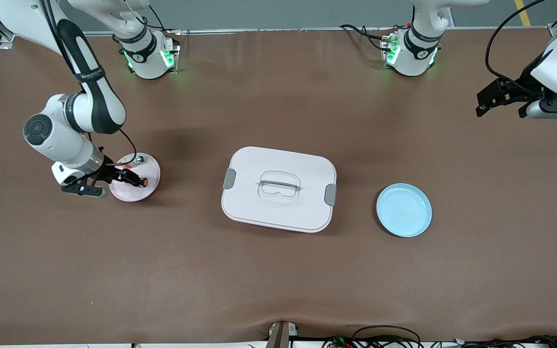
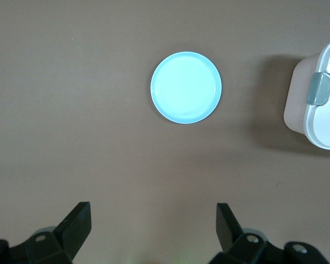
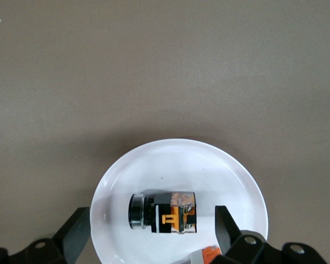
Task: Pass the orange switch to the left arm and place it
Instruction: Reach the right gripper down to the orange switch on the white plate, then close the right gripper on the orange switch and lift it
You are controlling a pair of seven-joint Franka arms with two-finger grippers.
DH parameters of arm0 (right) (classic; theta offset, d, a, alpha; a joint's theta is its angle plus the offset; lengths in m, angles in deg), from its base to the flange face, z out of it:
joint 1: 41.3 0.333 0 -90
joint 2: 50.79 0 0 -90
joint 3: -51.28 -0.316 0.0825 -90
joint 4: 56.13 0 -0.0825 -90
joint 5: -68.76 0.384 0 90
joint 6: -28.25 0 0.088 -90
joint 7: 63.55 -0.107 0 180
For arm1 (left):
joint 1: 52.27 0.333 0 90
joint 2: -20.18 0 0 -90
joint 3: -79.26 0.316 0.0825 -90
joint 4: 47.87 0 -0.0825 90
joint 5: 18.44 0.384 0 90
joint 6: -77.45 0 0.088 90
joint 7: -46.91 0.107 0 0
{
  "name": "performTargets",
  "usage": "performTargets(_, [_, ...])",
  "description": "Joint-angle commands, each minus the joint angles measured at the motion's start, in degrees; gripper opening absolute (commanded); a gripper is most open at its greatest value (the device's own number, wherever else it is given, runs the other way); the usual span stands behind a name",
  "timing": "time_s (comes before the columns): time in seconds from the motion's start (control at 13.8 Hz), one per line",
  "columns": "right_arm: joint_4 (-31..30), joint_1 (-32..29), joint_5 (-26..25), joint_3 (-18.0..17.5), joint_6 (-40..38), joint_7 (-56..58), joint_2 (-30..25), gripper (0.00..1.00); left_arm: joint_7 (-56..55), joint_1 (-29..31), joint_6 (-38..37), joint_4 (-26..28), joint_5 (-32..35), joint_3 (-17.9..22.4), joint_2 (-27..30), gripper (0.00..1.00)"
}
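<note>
Brown matte tabletop (image 1: 278, 285), faintly creased, runs nearly the full width of the front view; grey floor shows above its top edge, with a yellow stripe at one corner. Cables trail along the edge nearest the front camera. Both arm bases stand at the top edge, green lights glowing on each. Large white rounded-rectangular plastic box (image 1: 279, 189) sits mid-table, lid on, clear recessed handle, grey latch on each short side. Toward the right arm's end lies a round pale pink plate (image 1: 135, 191); toward the left arm's end, a round light blue plate (image 1: 403, 210), well apart from the box. Right gripper (image 1: 124, 177) is low over the pink plate, jaws apart and straddling the tiny black cylindrical switch with orange bands (image 3: 164, 212), which lies on its side on the plate; in the right wrist view the fingers stand clear on either side of it, not touching. A small white part with a greenish end (image 1: 139, 158) rests at the plate's rim farthest from the front camera. Left gripper (image 1: 501, 104) waits high over bare tabletop at the left arm's end, jaws apart, holding nothing; its wrist view looks down on the blue plate and a corner of the box.
</note>
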Motion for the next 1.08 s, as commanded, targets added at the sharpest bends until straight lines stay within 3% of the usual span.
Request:
performTargets(0.0, [-1.1, 0.3, -0.6, 0.3, 1.7, 1.0, 1.4, 1.0, 0.6, 0.0, -1.0, -1.2, 1.2, 0.0, -0.6, 1.0])
performTargets(1.01, [-3.0, 0.0, -0.6, 0.3, 7.9, 2.2, 6.7, 1.0, 1.0, 0.1, -1.0, -1.2, 1.2, 0.0, -0.7, 1.0])
